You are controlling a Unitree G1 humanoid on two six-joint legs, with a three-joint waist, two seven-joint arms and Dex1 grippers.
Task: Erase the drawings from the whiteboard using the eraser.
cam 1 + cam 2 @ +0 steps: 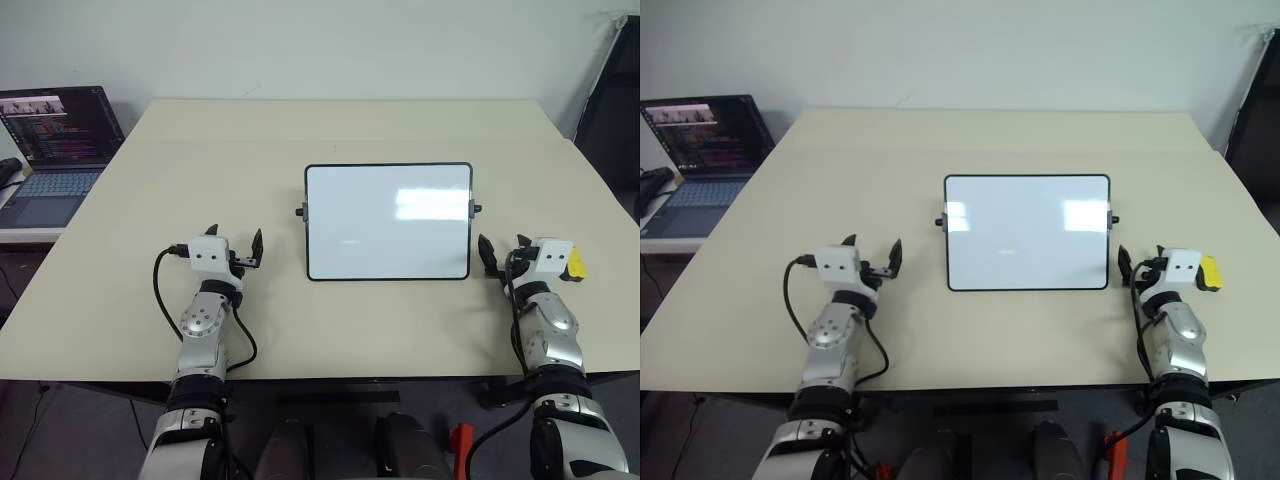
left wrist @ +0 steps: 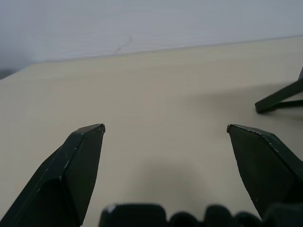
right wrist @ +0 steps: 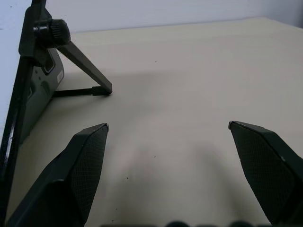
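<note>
A: Near edge first. Left gripper [image 1: 236,244] at lower left sat spread wide with nothing between the fingers; right gripper [image 1: 1138,264] at lower right was released too, empty.

B: Eraser?

A: Yellow eraser [image 1: 576,264] showed just beside the right gripper's housing, far lower right. Couldn't tell if it lay on the table [image 1: 200,150]. Looked small, soft, light; I'd pinch it across its short sides, gently, since it would squash.

B: Board?

A: Whiteboard [image 1: 388,222] stood mid-frame on a prop leg, glossy, looked blank. Likely light and tippy, so press softly.
</note>
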